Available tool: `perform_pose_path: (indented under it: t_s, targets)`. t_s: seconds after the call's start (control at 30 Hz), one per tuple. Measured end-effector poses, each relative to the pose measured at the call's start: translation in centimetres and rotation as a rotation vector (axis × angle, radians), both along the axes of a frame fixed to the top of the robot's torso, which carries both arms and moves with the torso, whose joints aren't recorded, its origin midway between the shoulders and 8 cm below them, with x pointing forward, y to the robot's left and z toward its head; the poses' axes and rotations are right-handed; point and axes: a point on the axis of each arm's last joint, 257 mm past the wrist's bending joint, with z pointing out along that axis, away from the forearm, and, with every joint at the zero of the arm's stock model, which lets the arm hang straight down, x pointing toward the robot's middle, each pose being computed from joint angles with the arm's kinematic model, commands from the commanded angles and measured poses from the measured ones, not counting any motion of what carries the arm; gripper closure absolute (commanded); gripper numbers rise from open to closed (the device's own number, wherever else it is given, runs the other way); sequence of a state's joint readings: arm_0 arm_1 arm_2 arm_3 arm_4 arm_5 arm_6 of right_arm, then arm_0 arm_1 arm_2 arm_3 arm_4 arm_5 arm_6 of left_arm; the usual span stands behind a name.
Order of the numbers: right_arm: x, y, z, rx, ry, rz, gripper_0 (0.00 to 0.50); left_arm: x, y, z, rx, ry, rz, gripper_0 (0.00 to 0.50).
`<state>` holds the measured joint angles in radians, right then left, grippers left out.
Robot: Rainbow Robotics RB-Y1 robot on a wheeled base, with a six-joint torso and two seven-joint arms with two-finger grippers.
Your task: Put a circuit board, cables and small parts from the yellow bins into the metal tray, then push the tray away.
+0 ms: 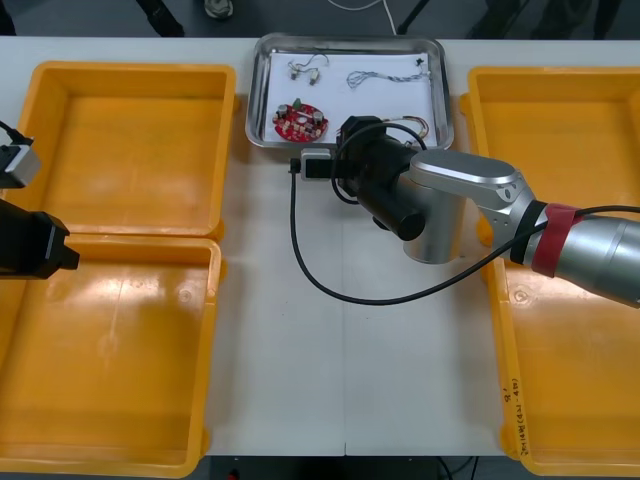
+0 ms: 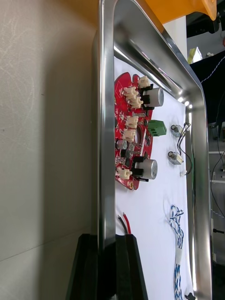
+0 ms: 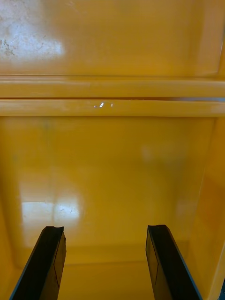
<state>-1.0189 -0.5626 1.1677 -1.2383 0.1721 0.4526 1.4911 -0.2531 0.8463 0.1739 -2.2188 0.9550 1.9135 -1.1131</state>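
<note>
Metal tray [image 1: 360, 102] [image 2: 105, 117]: shiny rolled rim, rounded corners, white inside. It sits at the far middle of the table between the two far yellow bins [image 1: 130, 150], with its long axis running left to right across the table. Contents: a round red circuit board [image 1: 301, 121] [image 2: 131, 140] lies flat, components up, in the near-left corner, close to the near rim. Small metal parts [image 1: 305, 70] [image 2: 175, 158] with thin dark leads lie beyond it toward the far rim. The twisted blue and white cable [image 1: 383, 74] [image 2: 177, 225] lies roughly along the tray's long axis, in the far half. The red and yellow cable [image 1: 428, 125] is looped at the near-right corner. The right arm [image 1: 460, 190] reaches in from the right side. The right gripper [image 2: 107, 239] is at the tray's near rim, fingers [image 2: 86, 267] clamped on it, one outside on the table and one inside over the white liner. The left gripper [image 3: 104, 228] is parked at the table's left edge, over the seam between the two left bins. Its fingers stand apart above a glossy bin floor.
</note>
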Motion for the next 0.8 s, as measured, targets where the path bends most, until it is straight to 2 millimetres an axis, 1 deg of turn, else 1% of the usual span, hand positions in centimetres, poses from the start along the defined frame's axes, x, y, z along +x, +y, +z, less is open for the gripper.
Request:
perform_pose_path:
  t_s: [0.07, 0.1, 0.13, 0.17, 0.23, 0.37, 0.43, 0.47, 0.5, 0.53, 0.63, 0.8]
  targets:
    - [-0.01, 0.02, 0.00, 0.000, 0.000, 0.000, 0.380, 0.00, 0.00, 0.00, 0.000, 0.000, 0.000, 0.000]
    - [-0.01, 0.04, -0.01, 0.000, 0.000, 0.000, 0.359, 0.00, 0.00, 0.00, 0.000, 0.000, 0.000, 0.000]
    - [-0.01, 0.05, -0.01, 0.000, 0.000, 0.001, 0.328, 0.00, 0.00, 0.00, 0.000, 0.000, 0.000, 0.000]
    - [-0.02, 0.06, -0.01, 0.000, 0.000, 0.001, 0.314, 0.00, 0.00, 0.00, 0.000, 0.000, 0.000, 0.000]
    - [-0.02, 0.06, -0.01, 0.000, 0.000, 0.001, 0.248, 0.00, 0.00, 0.00, 0.000, 0.000, 0.000, 0.000]
    - [-0.02, 0.09, -0.01, 0.000, 0.000, 0.001, 0.185, 0.00, 0.00, 0.00, 0.000, 0.000, 0.000, 0.000]
    - [-0.02, 0.09, -0.01, 0.000, 0.000, 0.001, 0.124, 0.00, 0.00, 0.00, 0.000, 0.000, 0.000, 0.000]
    - [-0.02, 0.09, -0.01, 0.000, 0.000, 0.001, 0.107, 0.00, 0.00, 0.00, 0.000, 0.000, 0.000, 0.000]
    - [-0.02, 0.09, -0.01, 0.000, 0.000, 0.001, 0.072, 0.00, 0.00, 0.00, 0.000, 0.000, 0.000, 0.000]
    - [-0.03, 0.09, -0.01, 0.000, 0.000, 0.001, 0.059, 0.00, 0.00, 0.00, 0.000, 0.000, 0.000, 0.000]
    - [-0.03, 0.09, -0.03, 0.000, 0.000, 0.001, 0.042, 0.00, 0.00, 0.00, 0.000, 0.000, 0.000, 0.000]
    - [-0.29, 0.10, -0.65, 0.034, 0.042, -0.015, 0.037, 0.00, 0.00, 0.00, 0.000, 0.000, 0.000, 0.000]
